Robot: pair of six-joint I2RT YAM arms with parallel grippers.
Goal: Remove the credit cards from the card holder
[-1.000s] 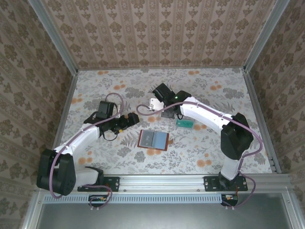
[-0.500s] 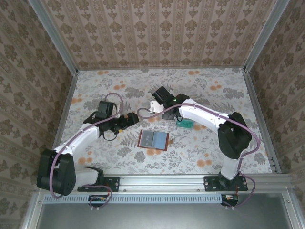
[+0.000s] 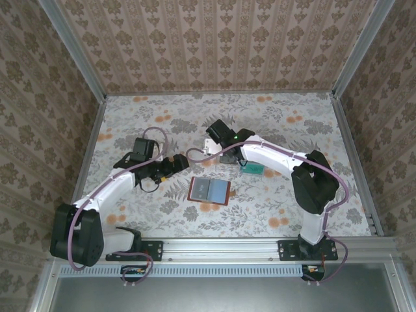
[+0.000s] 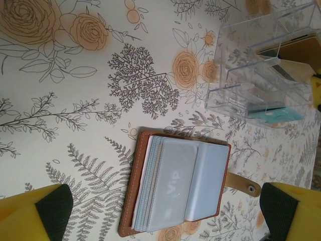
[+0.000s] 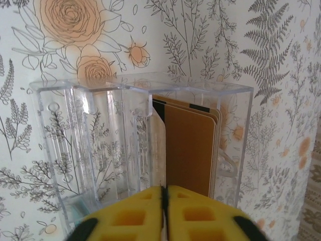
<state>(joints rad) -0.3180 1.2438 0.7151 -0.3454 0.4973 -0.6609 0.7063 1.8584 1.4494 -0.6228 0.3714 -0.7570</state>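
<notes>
Resting on the floral tabletop, the clear tray holds tan credit cards at the right gripper, jaws pressed together; nearby the card holder lies open before the left gripper, jaws released wide. Unloading seems midway; its pale card needs pinching next.

The right fingers hide the lower ends of the tan cards in the tray; their number is unclear. From above, the right arm covers most of that tray.
</notes>
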